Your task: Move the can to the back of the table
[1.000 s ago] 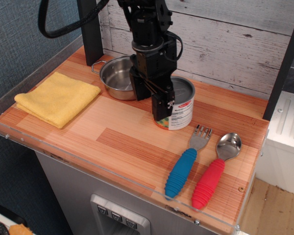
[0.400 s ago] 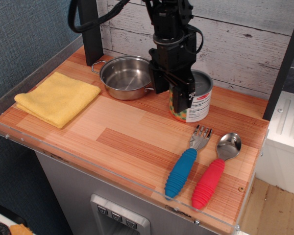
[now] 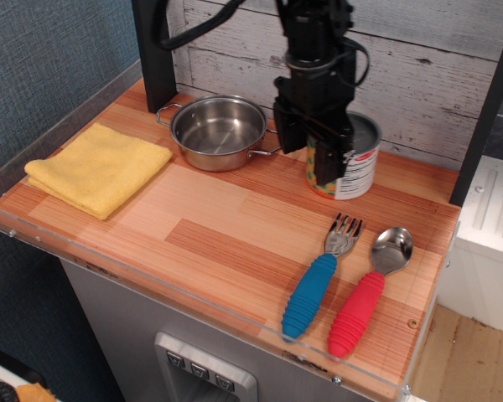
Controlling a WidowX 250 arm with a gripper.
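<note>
My gripper (image 3: pixel 325 151) is open at the can (image 3: pixel 353 163) near the plank wall (image 3: pixel 419 75), right of the steel pot (image 3: pixel 218 131), on the wooden surface (image 3: pixel 210 234)

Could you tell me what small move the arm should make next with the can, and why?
Probably keep the jaws open and move away from the can. The can already sits near the plank wall at the back of the table, right of the pot, and seems to rest on the wood. The gripper is already open, so moving away should finish the job.
</note>
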